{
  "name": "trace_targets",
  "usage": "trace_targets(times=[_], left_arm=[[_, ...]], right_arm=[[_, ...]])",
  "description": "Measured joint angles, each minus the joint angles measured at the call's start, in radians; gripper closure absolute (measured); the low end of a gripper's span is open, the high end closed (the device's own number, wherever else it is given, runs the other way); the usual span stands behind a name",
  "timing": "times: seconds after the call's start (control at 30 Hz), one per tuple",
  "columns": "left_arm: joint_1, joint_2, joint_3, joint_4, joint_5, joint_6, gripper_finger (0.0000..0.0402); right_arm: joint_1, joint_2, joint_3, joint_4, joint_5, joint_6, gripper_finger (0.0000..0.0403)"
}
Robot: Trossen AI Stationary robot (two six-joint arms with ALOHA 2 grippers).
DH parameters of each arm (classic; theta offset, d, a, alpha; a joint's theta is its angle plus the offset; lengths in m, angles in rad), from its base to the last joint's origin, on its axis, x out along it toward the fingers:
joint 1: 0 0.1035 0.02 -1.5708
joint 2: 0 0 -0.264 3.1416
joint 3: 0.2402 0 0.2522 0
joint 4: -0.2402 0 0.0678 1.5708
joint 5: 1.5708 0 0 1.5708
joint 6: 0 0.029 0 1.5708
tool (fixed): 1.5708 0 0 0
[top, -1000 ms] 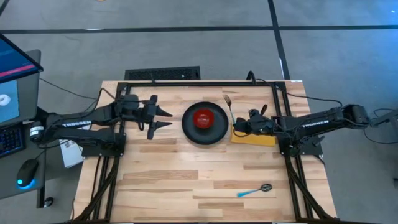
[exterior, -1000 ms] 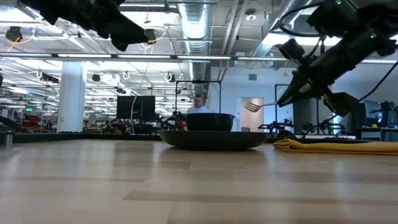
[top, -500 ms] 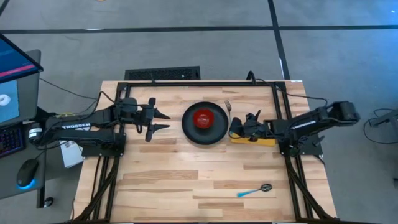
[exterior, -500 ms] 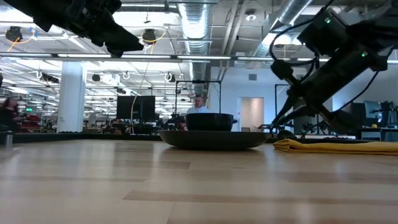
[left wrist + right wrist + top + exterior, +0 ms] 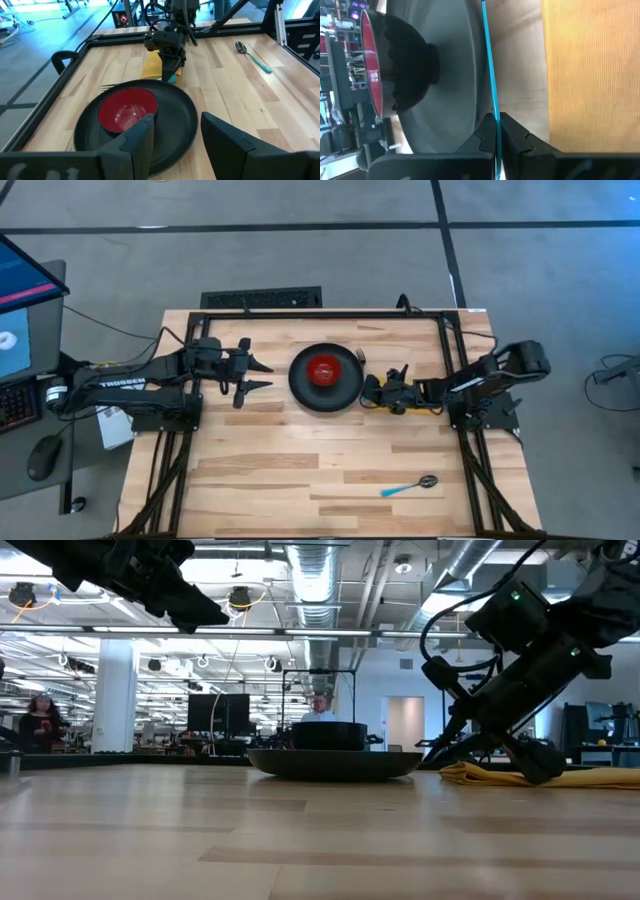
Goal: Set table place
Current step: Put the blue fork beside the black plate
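Observation:
A round black plate [image 5: 325, 392] sits mid-table with a small red bowl [image 5: 323, 369] on it. My right gripper [image 5: 372, 392] is low at the plate's right rim, shut on a blue-handled fork [image 5: 489, 60] that runs along the rim, tines [image 5: 109, 88] toward the far edge. A yellow napkin [image 5: 425, 405] lies flat under the right arm. The spoon [image 5: 410, 486] lies near the front edge. My left gripper [image 5: 262, 374] hovers open above the table, left of the plate, touching nothing. My right gripper pinches the fork's thin blue handle [image 5: 495, 120] between its two fingers, which come slanting down from the table's right. The handle stands on edge and runs on past the fingertips along the plate's rim. Whether the tines rest on the table I cannot tell.
A black metal frame [image 5: 320, 316] edges the table. Bare wood lies in front of the plate and around the spoon. In the low view a person [image 5: 40, 720] shows far off in the room behind the table.
My right gripper has sunk toward the table and moved left to the plate's rim, rolling its wrist and staying shut on the fork. The fork has come down from the air to beside the plate. The plate has slid a little toward the table's left.

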Motion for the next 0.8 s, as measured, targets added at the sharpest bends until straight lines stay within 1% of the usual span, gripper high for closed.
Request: trace_targets(times=[0.23,0.5,0.67,0.8], left_arm=[[0.000,0.000,0.000,-0.008,0.000,0.000,0.0246],[0.000,0.000,0.000,-0.009,0.000,-0.001,0.0246],[0.000,0.000,0.000,-0.010,0.000,-0.002,0.0246],[0.000,0.000,0.000,-0.018,0.000,-0.009,0.0246]], right_arm=[[0.037,0.017,0.001,-0.005,0.008,0.036,0.0376],[0.049,0.016,0.002,-0.042,-0.007,0.064,0.0375],[0.048,0.016,0.002,-0.065,-0.027,0.076,0.0345],[0.049,0.016,0.002,-0.072,-0.045,0.049,0.0339]])
